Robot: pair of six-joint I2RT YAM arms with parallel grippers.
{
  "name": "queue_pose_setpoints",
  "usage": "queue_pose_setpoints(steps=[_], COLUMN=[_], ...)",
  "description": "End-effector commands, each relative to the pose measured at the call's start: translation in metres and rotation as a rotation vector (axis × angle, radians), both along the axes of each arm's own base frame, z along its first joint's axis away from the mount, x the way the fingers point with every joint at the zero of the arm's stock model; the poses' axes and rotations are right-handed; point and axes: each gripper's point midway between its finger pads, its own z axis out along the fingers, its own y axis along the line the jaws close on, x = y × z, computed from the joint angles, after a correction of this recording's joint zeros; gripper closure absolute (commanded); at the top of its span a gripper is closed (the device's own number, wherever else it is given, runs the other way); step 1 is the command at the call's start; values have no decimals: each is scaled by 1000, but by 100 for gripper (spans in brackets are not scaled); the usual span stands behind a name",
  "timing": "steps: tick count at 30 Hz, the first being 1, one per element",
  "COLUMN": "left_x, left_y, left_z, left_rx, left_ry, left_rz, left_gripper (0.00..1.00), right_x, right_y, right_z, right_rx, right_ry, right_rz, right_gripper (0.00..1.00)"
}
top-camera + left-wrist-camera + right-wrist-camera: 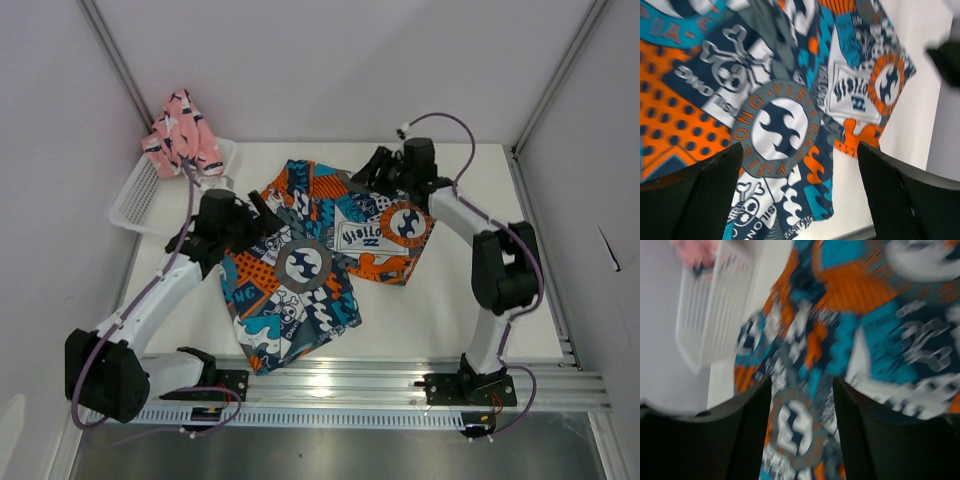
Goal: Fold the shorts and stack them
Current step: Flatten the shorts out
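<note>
Left gripper (799, 150): two black fingers (695, 200), nearest the left wrist camera at its lower corners. Jaws stand wide apart with nothing between the pads; they hang above the cloth, and contact cannot be told.

Right gripper (802, 385): two black fingers (740, 435) low in the blurred right wrist view. Jaws parted, nothing visibly clamped.

Printed shorts (310, 270): blue, orange, white and grey print, lying spread out on the table.
- Directly under both sets of fingers.
- Grey-ringed round logo (777, 127) sits in the gap between the left fingers.
- Orange-ringed round logo (887, 82) lies beyond the left gripper's right fingertip, near the cloth's edge.
- Cloth fills the gap between the right fingers and runs on past both tips.

Pink shorts (182, 135): navy-and-white shapes, bunched in a heap at the far end of the basket, well apart from both grippers, beyond and to the left of the right fingers.

White mesh basket (140, 195): left of the right fingers, just beside the printed shorts' edge.

Table (430, 310): white, bare surface showing past the right-hand fingertip in the left wrist view.
</note>
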Motion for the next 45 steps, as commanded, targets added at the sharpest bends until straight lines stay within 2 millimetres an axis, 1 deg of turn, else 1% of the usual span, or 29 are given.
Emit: queue_pose_setpoints(steps=[1,2,3,4,5,6,7,8,9,10,11,13,14,15,17,18,19,20,21,22,26,27,29,30,33,34,38,42,45], left_x=[-2,-4,0,-1,-1,-1,-2,-2,-2,-3,-4,-6,-8,-11,-14,-16,-18,-18,-19,-20,-20,-21,-20,-20,-20,-21,-19,-19,-18], left_y=[31,37,49,53,62,67,70,78,82,84,89,93,96,97,99,99,99,108,110,110,113,114,116,117,120,120,122,121,122], left_z=[24,24,32,34,37,39,40,41,44,47,49,53,54,54,57,58,58,58,60,59,55,54,53,51,49,47,43,41,40], left_rx=[-10,-3,-2,0,11,13,8,6,3,0,-1,3,7,8,16,17,21,28,29,34,35,35,39,41,48,47,45,44,48], left_ry=[-36,-28,-41,-36,-29,-25,-23,-22,-29,-34,-38,-43,-46,-42,-51,-53,-49,-51,-59,-54,-42,-36,-36,-33,-31,-25,-20,-18,-14], left_rz=[46,53,85,91,111,122,123,141,151,153,164,167,174,173,176,173,170,196,200,198,197,198,201,203,207,205,206,203,204], left_gripper=[4,4,3,3,4,3,3,4,3,3,3,3,4,3,3,3,3,3,3,3,3,3,3,3,3,3,3,3,3], right_x=[-71,-87,-103,-130,-144,-158,-170,-205,-216,-228,-252,-276,-287,-311,-331,-351,-357,-363,-369,-380,-395,-397,-404,-406,-410,-411,-422,-432,-441], right_y=[39,47,55,68,75,83,86,106,112,120,139,153,166,180,199,209,214,219,226,232,246,248,255,256,259,260,267,268,270], right_z=[10,11,10,10,8,8,8,-1,-3,-11,-14,-27,-38,-44,-56,-60,-63,-67,-71,-74,-88,-96,-97,-102,-110,-117,-126,-139,-144], right_rx=[-102,-115,-136,-176,-194,-209,-233,-264,-294,-322,-347,-396,-417,-425,-455,-469,-482,-496,-504,-505,-519,-528,-513,-520,-527,-538,-524,-546,-549], right_ry=[-115,-123,-127,-150,-155,-165,-185,-172,-178,-174,-194,-180,-170,-172,-172,-181,-186,-188,-184,-184,-171,-164,-160,-152,-130,-117,-95,-70,-65], right_rz=[83,99,118,134,151,173,168,256,261,281,337,389,427,485,537,580,592,606,620,648,683,689,709,715,728,733,770,797,816], right_gripper=[45,45,46,45,45,45,45,43,43,38,36,34,34,34,33,33,32,32,32,32,32,32,32,32,32,33,36,40,41])
